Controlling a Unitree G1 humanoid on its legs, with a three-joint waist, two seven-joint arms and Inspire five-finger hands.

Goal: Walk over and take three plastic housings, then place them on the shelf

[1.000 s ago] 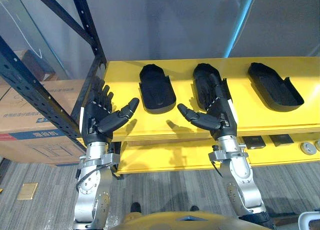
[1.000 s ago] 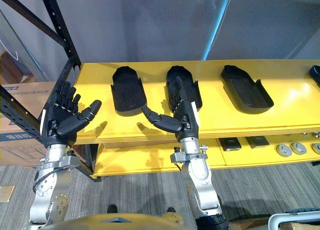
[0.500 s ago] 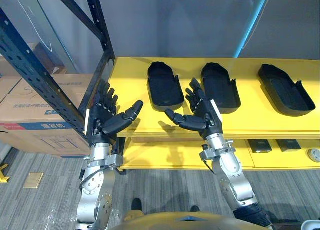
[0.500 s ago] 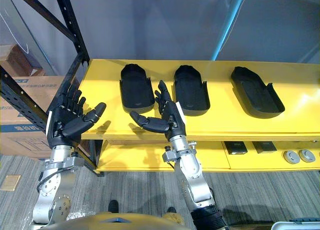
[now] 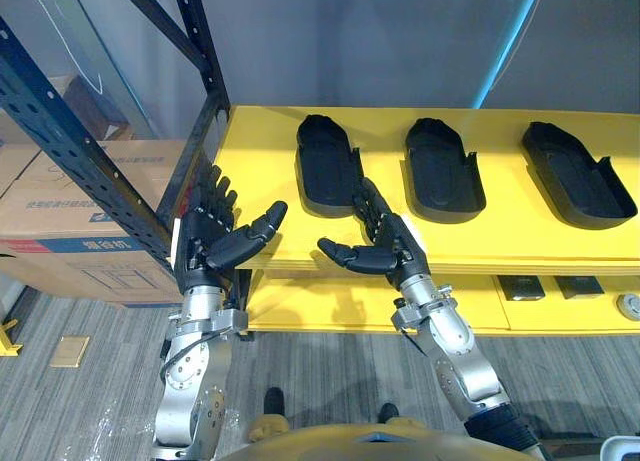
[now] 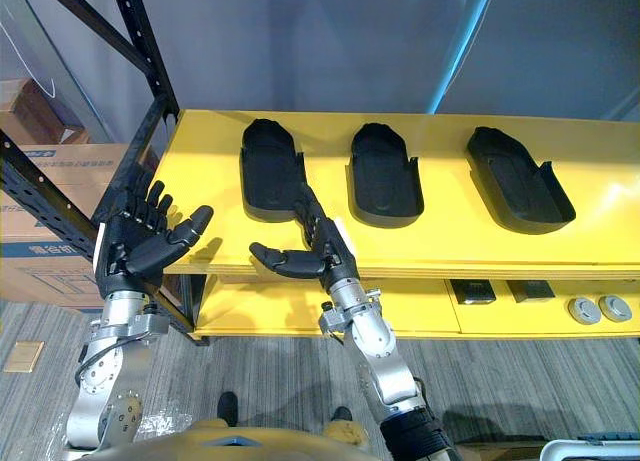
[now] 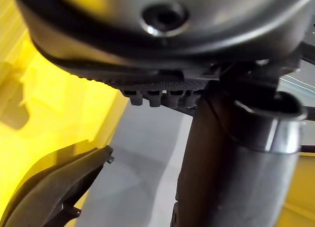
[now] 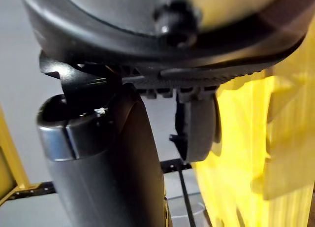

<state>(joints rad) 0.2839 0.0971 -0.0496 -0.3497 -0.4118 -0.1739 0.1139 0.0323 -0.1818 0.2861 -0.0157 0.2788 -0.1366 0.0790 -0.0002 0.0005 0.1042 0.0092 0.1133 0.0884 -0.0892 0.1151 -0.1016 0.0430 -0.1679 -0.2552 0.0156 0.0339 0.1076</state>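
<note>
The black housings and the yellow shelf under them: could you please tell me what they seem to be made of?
The housings look like moulded plastic, matt black: thin upturned walls, hardly any glare. The shelf looks like painted board or metal, smooth satin yellow: soft shadows and faint sheen; which, I cannot tell.

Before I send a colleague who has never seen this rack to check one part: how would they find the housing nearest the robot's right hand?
Find the yellow shelf carrying three black plastic housings in a row. It is the leftmost housing, closest to the dark rack upright. Unlike the middle housing and the right housing, it has the open right hand's fingertips at its near end.
</note>
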